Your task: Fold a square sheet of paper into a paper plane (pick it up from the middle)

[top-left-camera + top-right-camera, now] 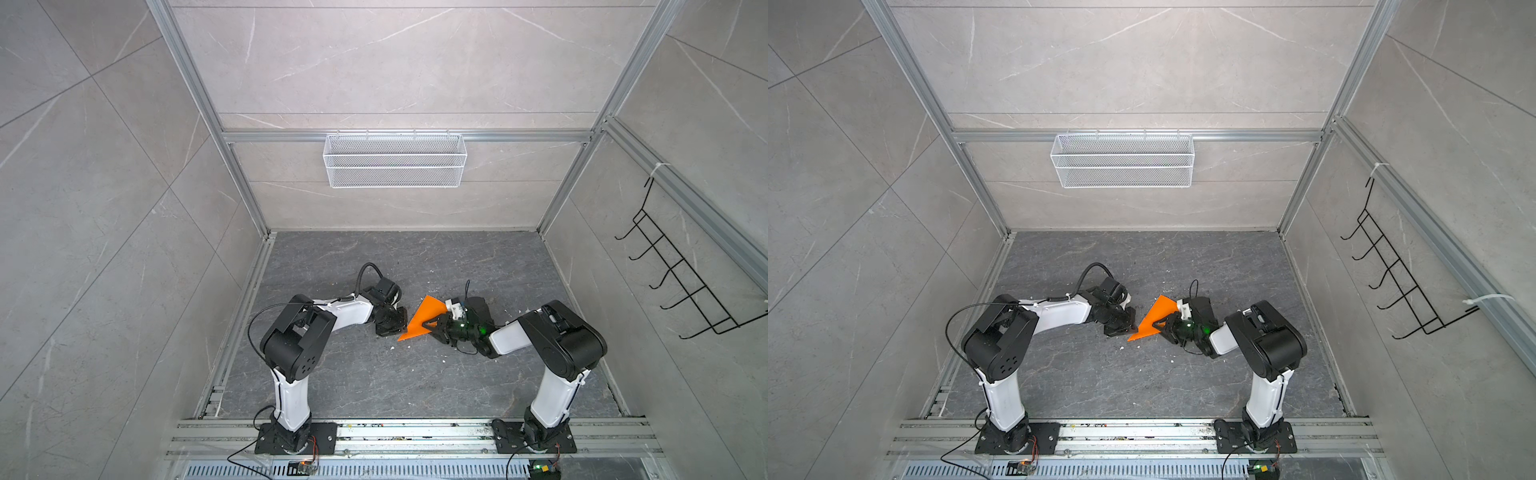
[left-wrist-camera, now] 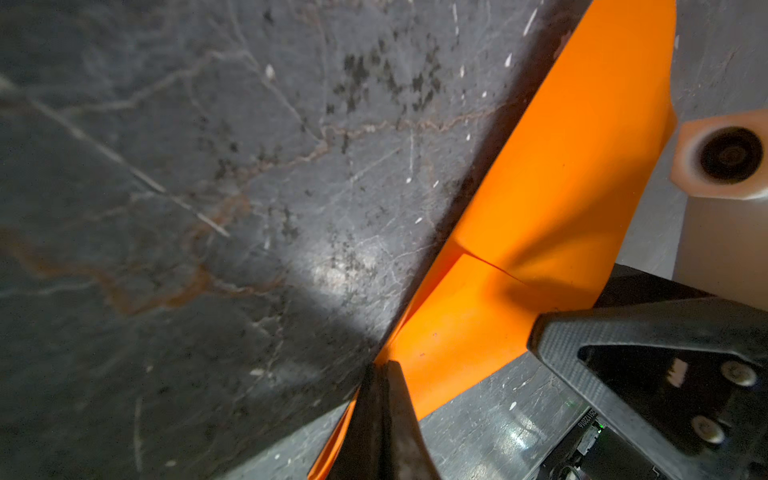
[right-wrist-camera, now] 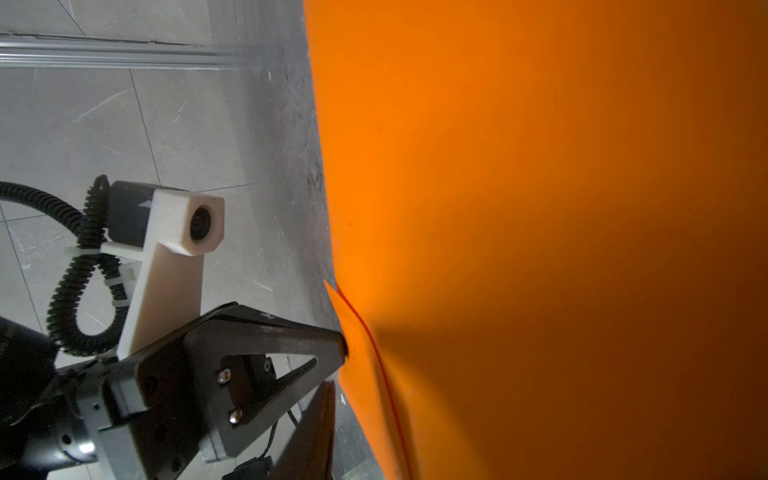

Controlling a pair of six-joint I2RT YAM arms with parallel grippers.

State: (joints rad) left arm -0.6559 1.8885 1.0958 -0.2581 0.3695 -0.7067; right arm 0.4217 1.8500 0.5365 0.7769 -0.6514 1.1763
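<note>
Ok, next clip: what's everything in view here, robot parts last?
Paper: one, orange, folded into a triangle, mid-table between the two grippers.
Basket: one, white wire mesh, hung on the back wall rail, looks empty.
Hook rack: one, black wire, on the right wall.
Crumbs: several, white, scattered on the table around the paper.
Table: one, dark grey marbled top.
Left arm: one, black and white, reaching in from the near rail.
Right arm: one, black and white, likewise.
Left gripper: one, black, shut on the paper's edge.
Right gripper: one, black, at the paper's opposite edge, one finger over it; grip unclear.
</note>
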